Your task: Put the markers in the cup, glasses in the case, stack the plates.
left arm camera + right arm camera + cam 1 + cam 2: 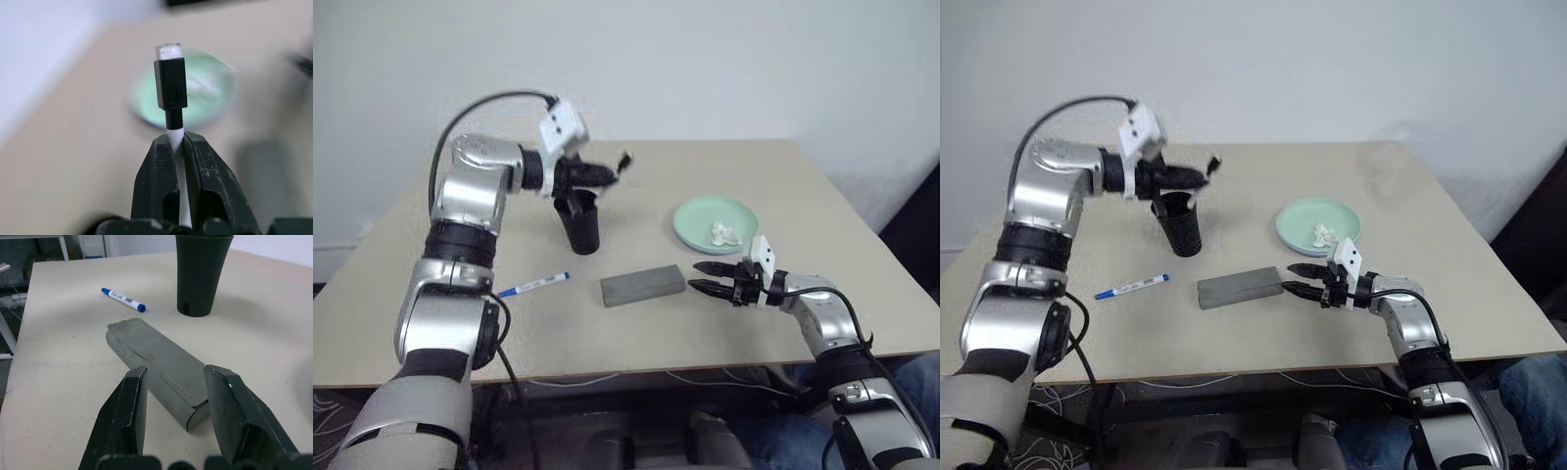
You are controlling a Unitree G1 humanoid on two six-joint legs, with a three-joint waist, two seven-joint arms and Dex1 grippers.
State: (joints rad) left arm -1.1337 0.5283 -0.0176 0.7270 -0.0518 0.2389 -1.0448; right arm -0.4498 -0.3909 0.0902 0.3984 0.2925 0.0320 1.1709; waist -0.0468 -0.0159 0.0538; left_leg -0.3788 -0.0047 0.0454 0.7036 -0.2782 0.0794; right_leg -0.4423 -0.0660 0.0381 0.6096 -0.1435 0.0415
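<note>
My left gripper (pixel 609 175) is raised just above the rim of the black cup (pixel 579 225) and is shut on a white marker (pixel 171 83) with a dark cap, which sticks out past the fingertips. A second marker (pixel 534 285), with blue ends, lies flat on the table left of the grey case (pixel 642 285). My right gripper (pixel 697 276) is open at the case's right end; in the right wrist view that end of the case (pixel 168 374) lies between the fingers (pixel 124 411). A mint green plate (pixel 700 213) sits behind it with a small pale object (pixel 722 233) on it; I cannot tell whether this is the glasses.
The beige table (pixel 822 235) has bare surface at the right and along its front edge. A white wall stands behind it. The cup stands upright behind the lying marker.
</note>
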